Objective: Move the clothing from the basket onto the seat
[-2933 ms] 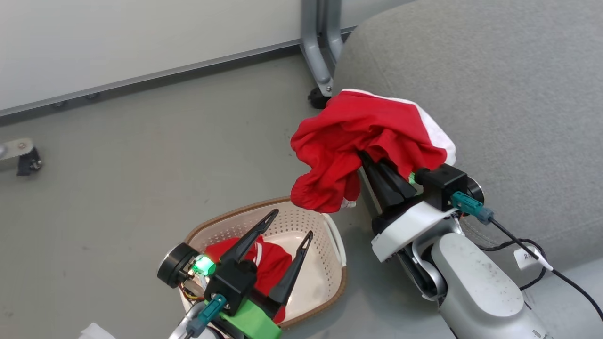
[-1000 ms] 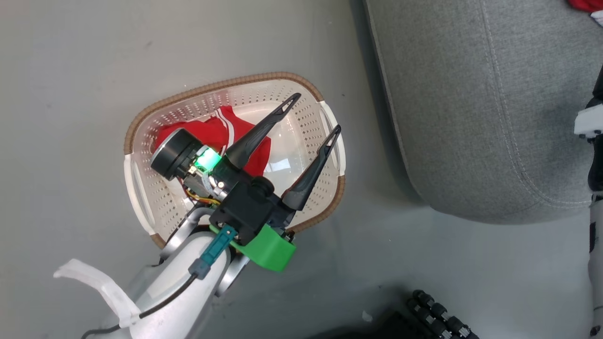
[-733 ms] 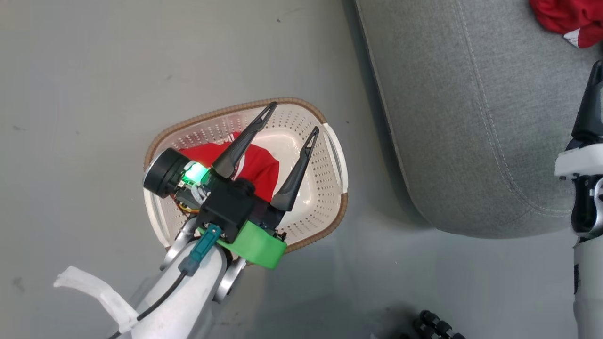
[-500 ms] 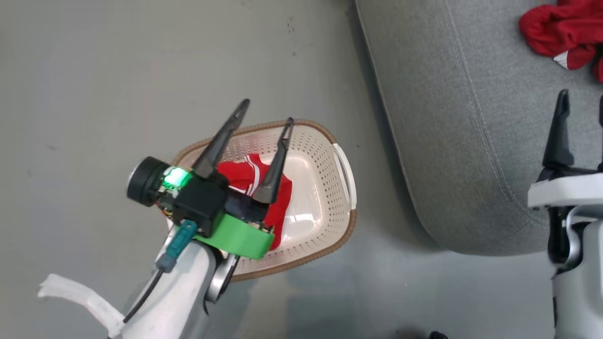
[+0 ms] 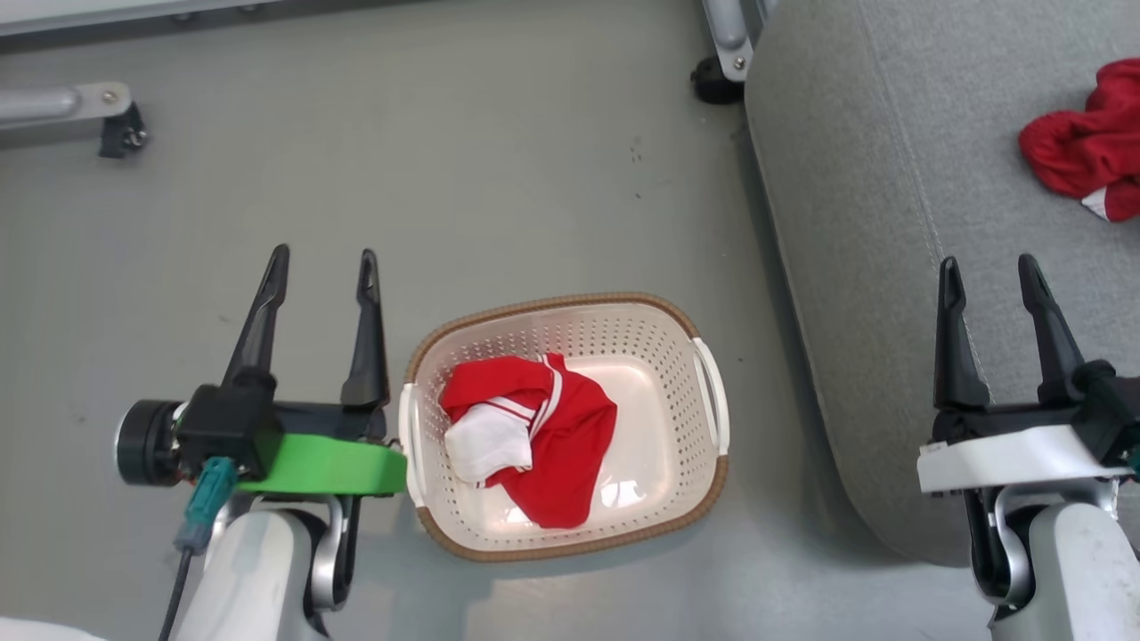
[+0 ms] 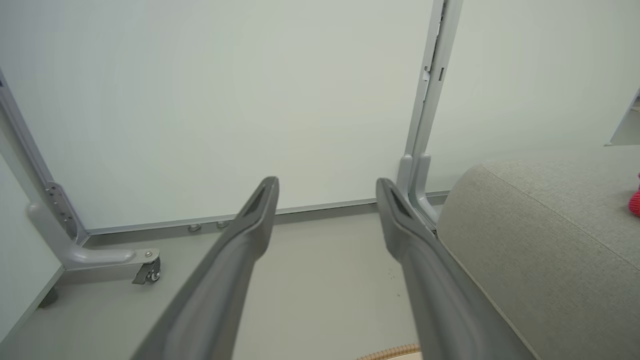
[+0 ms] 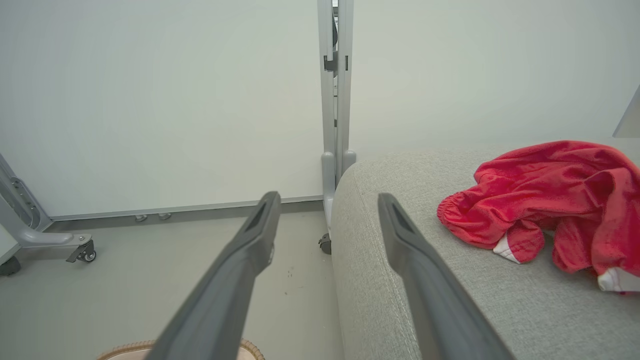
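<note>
The cream basket with a brown rim stands on the floor in the head view, and one red and white garment lies crumpled in its left half. A second red garment rests on the grey seat at the far right. To the left of the basket my left gripper hangs open over bare floor, holding nothing. Over the seat's near edge my right gripper is open too, well short of the garment.
White panel walls on grey wheeled feet stand at the back. A grey post with a castor meets the seat's far corner. Grey floor stretches between basket and wall.
The head camera has swung and tilted. My right gripper has let the first garment go onto the seat. My left gripper has come off the basket and now sits to its left.
</note>
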Available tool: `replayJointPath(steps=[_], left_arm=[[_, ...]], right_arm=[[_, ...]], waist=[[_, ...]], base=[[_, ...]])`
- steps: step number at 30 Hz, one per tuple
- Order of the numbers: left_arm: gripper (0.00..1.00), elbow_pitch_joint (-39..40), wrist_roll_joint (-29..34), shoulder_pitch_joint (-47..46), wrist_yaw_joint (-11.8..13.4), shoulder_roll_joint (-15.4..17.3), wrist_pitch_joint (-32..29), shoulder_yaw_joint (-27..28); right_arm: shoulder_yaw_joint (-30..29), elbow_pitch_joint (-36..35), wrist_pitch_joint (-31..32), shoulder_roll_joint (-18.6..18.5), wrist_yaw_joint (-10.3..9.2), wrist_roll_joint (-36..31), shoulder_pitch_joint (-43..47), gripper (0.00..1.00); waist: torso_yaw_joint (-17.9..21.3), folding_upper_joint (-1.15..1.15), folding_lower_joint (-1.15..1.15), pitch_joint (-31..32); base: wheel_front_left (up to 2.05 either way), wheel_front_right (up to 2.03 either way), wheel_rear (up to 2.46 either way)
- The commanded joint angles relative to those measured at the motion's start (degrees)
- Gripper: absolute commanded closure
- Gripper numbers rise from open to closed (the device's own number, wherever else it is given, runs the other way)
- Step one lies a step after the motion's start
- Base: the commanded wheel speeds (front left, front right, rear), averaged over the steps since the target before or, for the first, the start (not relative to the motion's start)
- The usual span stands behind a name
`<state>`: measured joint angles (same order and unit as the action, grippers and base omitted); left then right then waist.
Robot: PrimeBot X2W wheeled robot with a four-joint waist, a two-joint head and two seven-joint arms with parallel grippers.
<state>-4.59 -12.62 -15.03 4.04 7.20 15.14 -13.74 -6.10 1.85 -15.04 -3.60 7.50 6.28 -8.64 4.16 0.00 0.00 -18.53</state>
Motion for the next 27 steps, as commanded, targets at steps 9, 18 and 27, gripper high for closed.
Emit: replayJointPath(steps=[9,18,27], left_arm=[[0.00,-1.28,2.01,7.16,-1.75,-1.19,0.00,5.71],[0.00,-2.95,4.18,12.66,-3.51,-2.03,0.00,6.59],[0.00,-4.47,5.16,15.07,-4.49,-2.84,0.00,7.15]], right_arm=[[1.86,-2.98,2.47,0.22,-0.03,-0.74,5.94,0.00],[3.52,-4.69,4.93,0.35,-0.02,-0.39,10.36,0.00],[5.45,-6.00,6.23,0.52,-0.02,0.13,13.15,0.00]], waist=[[-3.50,0.00,0.00,6.74],[-2.97,0.00,0.00,10.79],[-2.82,0.00,0.00,13.54]], base=[[0.00,0.00,0.00],[0.00,0.00,0.00],[0.00,0.00,0.00]])
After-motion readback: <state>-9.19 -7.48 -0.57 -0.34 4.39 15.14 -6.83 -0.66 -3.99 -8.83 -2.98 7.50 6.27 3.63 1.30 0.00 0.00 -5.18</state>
